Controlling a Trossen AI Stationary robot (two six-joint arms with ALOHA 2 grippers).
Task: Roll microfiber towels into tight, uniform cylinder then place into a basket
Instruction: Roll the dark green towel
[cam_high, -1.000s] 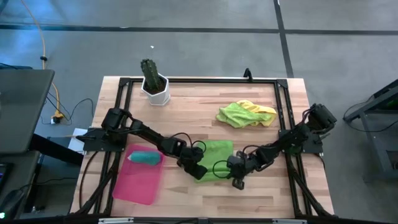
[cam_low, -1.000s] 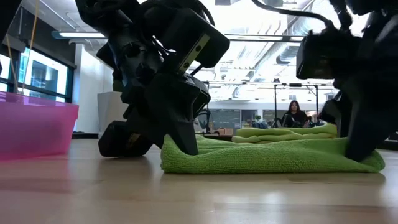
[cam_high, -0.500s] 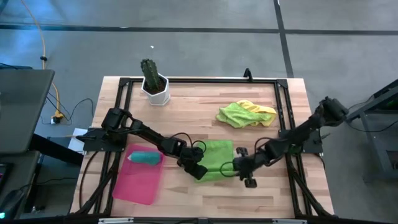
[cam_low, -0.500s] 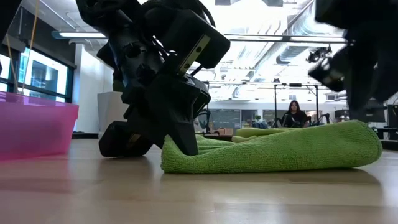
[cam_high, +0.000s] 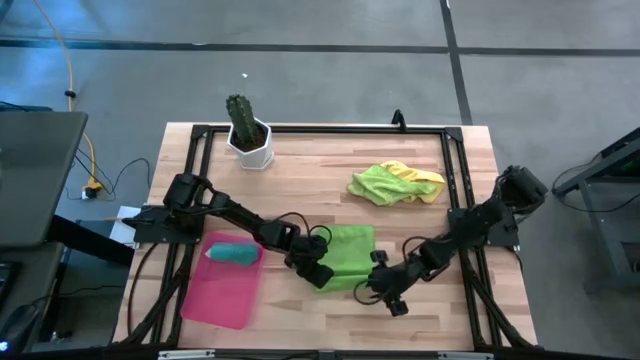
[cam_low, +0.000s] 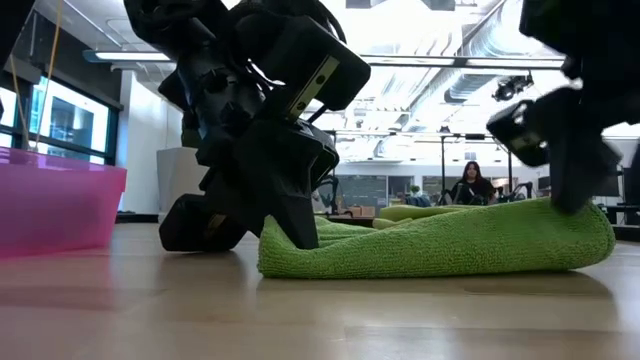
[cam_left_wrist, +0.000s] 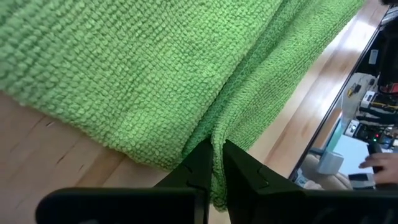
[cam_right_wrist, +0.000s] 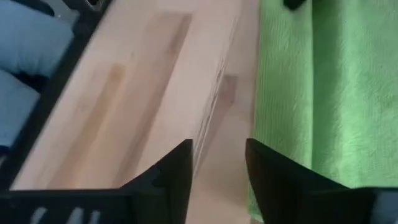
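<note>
Green towel (cam_high: 345, 257) lying folded flat on the table (cam_high: 330, 180), near the middle of the front edge. Left tool (cam_high: 318, 276) down at the towel's front left corner, fingers (cam_left_wrist: 242, 177) together and clamped on a fold of the green cloth, seen plainly in the left wrist view. Right tool (cam_high: 380, 290) low at the towel's front right corner, fingers (cam_right_wrist: 273, 180) apart with bare wood between them and the green cloth just beside one finger; nothing held. In the low view, towel (cam_low: 440, 245) doubled over with a rounded fold at its right end, left tool (cam_low: 290, 225) pressing on its left end.

Pink basket (cam_high: 222, 293) near the front left corner of the table, with a rolled teal towel (cam_high: 233, 253) lying at its back end. Lime green towel (cam_high: 378, 184) and yellow towel (cam_high: 425, 178) bunched together in a loose heap toward the back right, touching each other, well apart from the green one. White pot with a cactus (cam_high: 247, 133) standing at the back left.
</note>
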